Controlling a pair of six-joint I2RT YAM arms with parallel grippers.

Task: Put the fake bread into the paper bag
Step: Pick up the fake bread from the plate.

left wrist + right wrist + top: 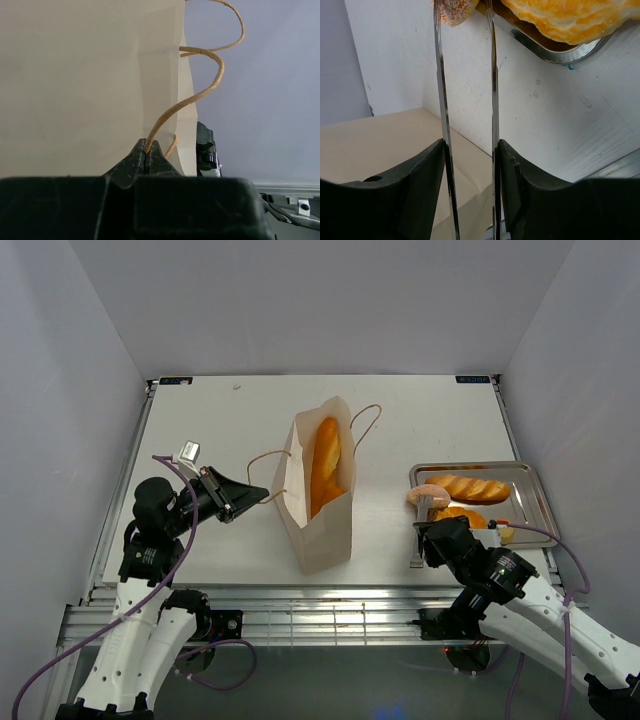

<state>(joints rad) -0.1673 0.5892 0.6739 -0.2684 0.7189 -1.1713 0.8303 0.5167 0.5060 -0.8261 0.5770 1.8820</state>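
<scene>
What I'm worrying about is the pinkish bun (424, 494) slipping from the long metal tongs (441, 100) on the way across. The blades are still open around it at their tips, by the tray (528, 472) rim, and the bag mouth is narrow with the baguette (325, 462) already inside.

The right gripper (471, 150) is squeezing the tongs between half-spread fingers, though how firmly the tips will bite is hard to judge from here. The left gripper (255, 493) is pressed tight on the cord handle (197, 92), steadying the paper bag (322, 530). A ridged loaf (470, 487) is lying on the tray.
</scene>
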